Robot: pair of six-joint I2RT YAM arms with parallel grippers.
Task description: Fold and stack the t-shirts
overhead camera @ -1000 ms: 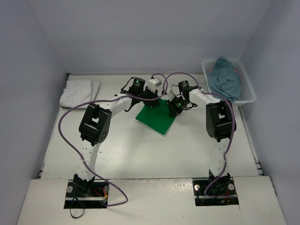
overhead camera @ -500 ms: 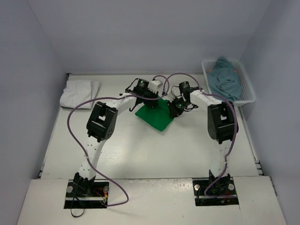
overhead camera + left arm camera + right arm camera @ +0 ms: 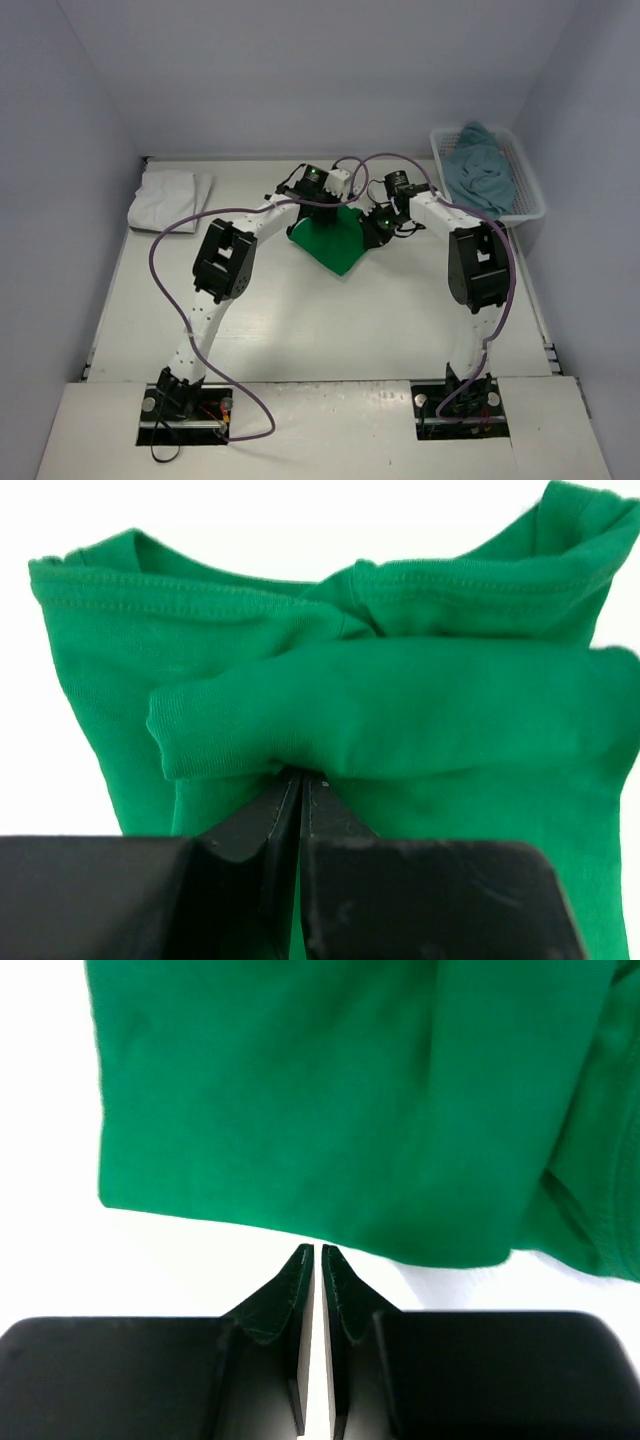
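green t-shirt [image 3: 335,245] | folded, plain | rolled fold pinched in left fingers [image 3: 250,825]

**Soft cloth, hard plastic, matt white table**

The green t-shirt [image 3: 400,700] is a fine knitted cloth, soft and matt, with stitched seams along its edges. The white t-shirt [image 3: 170,198] and the teal t-shirt [image 3: 482,170] look like the same soft, matt cloth. The basket [image 3: 522,215] is a white plastic lattice, slightly shiny. The fingers of the left gripper [image 3: 302,778] and of the right gripper [image 3: 312,1252] are black, hard and matt. The arms [image 3: 195,335] have smooth white shells with black joints, and the cables [image 3: 151,255] have a smooth purple cover. The table [image 3: 300,320] is white and matt.
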